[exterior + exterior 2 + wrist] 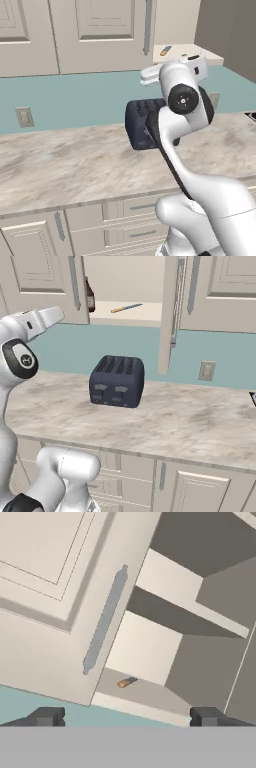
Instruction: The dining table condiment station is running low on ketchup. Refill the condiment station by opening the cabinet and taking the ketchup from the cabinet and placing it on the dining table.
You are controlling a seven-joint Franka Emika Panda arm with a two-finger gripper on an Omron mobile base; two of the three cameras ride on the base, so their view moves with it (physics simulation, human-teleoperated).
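Cabinet (125, 313) open, ketchup (90, 296) inside, fingers (47, 716) apart.

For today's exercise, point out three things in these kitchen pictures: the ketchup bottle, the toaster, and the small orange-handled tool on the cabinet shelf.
ketchup (90, 297), right base view, on its dark body beside the door edge.
toaster (116, 382), right base view, on its front face.
orange-handled tool (126, 307), right base view, on its middle.

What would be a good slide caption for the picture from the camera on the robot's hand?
Open gripper faces the half-open cabinet, its grey bar handle ahead and a small orange-tipped tool lying on the shelf.
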